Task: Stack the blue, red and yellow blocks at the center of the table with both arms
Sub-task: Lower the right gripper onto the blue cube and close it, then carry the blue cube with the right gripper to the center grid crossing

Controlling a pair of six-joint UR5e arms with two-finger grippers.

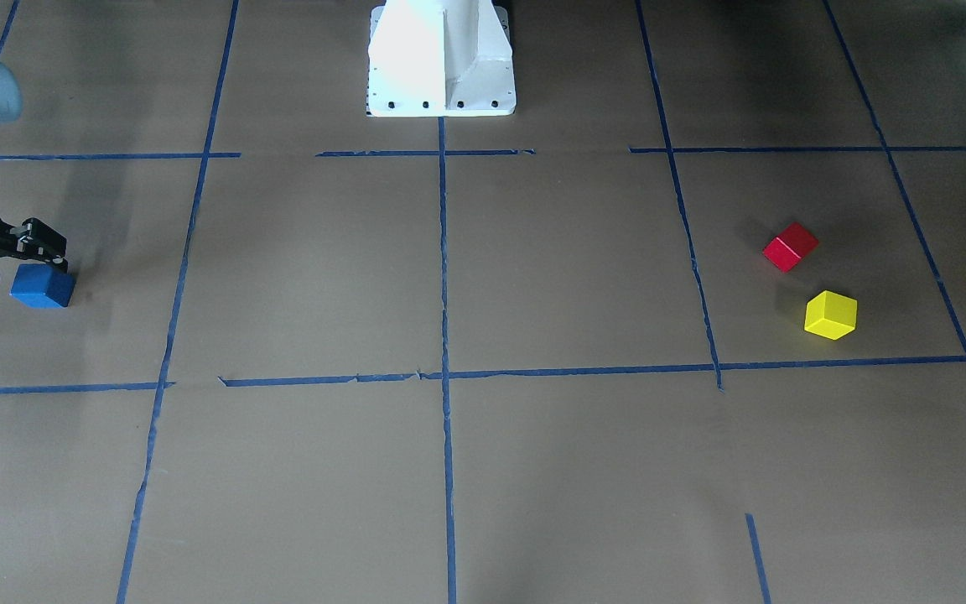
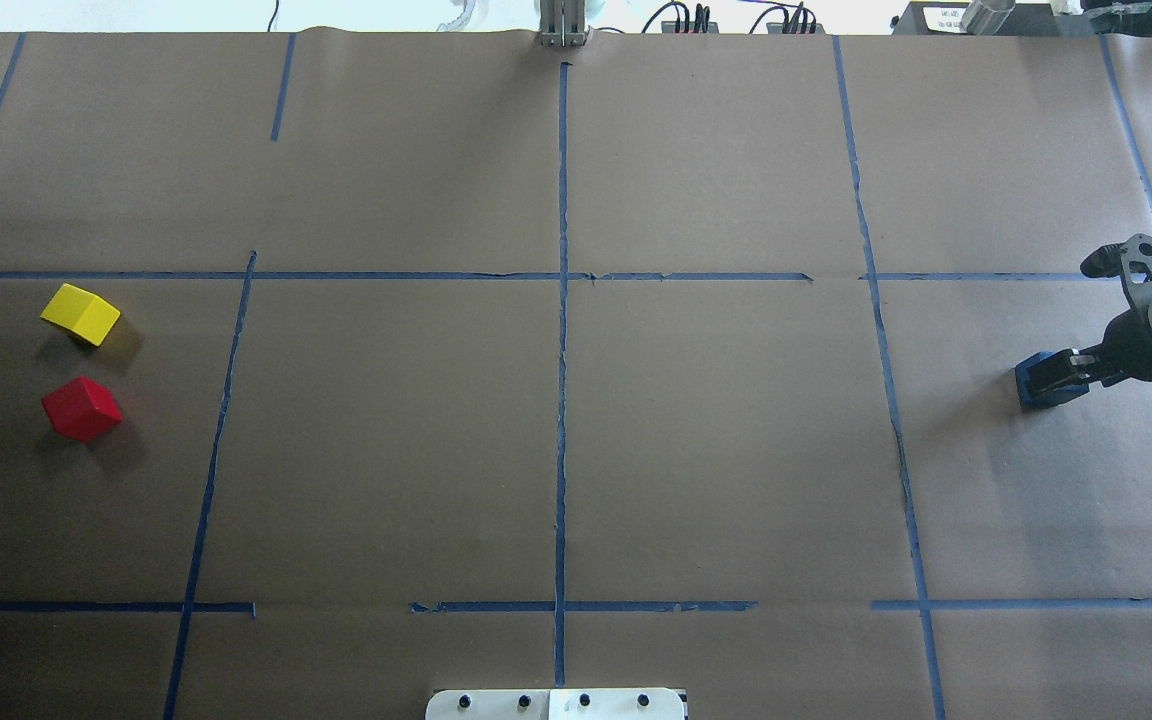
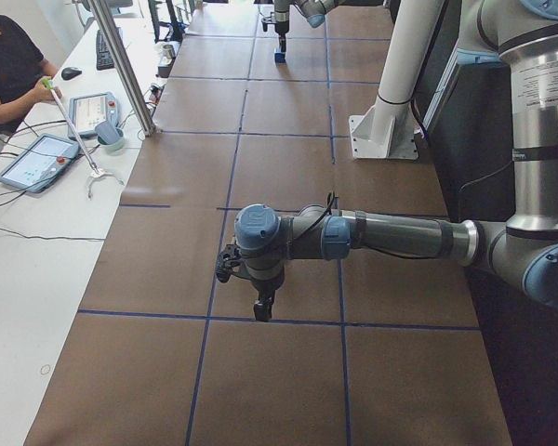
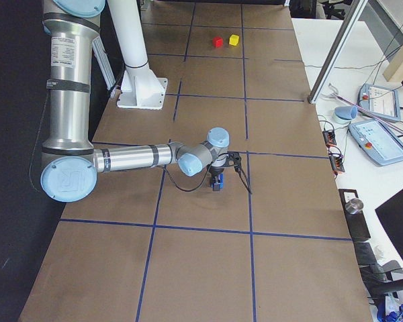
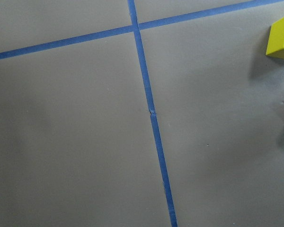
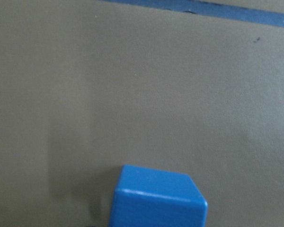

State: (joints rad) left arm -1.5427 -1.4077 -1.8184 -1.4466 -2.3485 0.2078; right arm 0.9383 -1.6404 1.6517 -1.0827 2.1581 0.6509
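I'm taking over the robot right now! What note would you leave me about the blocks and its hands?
Right gripper: at the blue block, on the robot's right side; grip unclear.
Left gripper: hovers above the table; open or shut, cannot tell.
Red block and yellow block: apart from each other on the robot's left side.
Done: nothing stacked yet.
Left: bring all three to the centre and stack them.

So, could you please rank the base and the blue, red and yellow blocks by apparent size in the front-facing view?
1. The base, by far the largest, though cut off at the top edge.
2. The blue block, red block and yellow block look about alike, so I cannot rank them.
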